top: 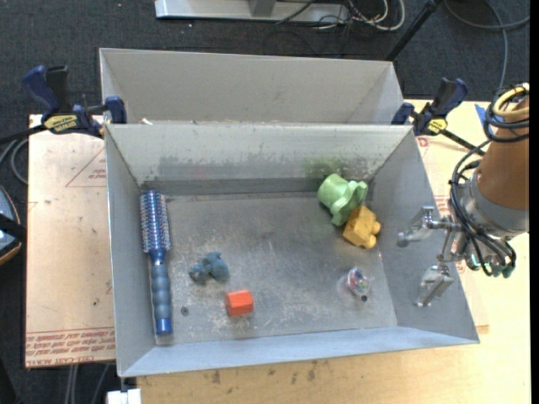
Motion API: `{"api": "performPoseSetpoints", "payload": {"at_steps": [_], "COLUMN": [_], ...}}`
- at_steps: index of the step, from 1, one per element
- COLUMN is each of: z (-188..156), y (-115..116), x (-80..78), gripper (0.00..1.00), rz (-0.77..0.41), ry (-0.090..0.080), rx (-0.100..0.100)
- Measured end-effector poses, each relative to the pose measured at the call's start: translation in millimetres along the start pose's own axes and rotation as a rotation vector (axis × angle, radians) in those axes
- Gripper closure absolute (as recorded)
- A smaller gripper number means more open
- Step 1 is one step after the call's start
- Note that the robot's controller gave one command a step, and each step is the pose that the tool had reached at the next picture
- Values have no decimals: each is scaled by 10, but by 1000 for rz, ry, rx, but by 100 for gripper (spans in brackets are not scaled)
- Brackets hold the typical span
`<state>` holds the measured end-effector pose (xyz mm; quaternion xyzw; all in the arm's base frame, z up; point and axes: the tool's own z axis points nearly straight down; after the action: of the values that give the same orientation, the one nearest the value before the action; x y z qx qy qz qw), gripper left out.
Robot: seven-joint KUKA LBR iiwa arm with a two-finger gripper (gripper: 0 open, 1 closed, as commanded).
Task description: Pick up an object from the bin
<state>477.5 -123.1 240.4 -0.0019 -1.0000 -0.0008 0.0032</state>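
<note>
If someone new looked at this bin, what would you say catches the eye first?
The bright green toy against a yellow toy near the back right corner of the bin stands out most. Next come the long blue hairbrush along the left wall and the orange-red block near the front. The gripper hangs open over the right sloped wall, holding nothing.

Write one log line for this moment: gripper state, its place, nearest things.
gripper: open, empty | place: over right wall of bin | nearest: clear thing, yellow toy | pick: not yet done
</note>
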Motion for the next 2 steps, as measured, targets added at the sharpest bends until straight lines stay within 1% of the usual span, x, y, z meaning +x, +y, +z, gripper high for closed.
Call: {"api": "performPoseSetpoints", "payload": {"at_steps": [1, 2], "z": [1687, 1396], "y": [63, 120], "x": [-552, -548], "gripper": [0, 0], "rz": [-234, -475], "ry": [-13, -10], "rx": [2, 3]}}
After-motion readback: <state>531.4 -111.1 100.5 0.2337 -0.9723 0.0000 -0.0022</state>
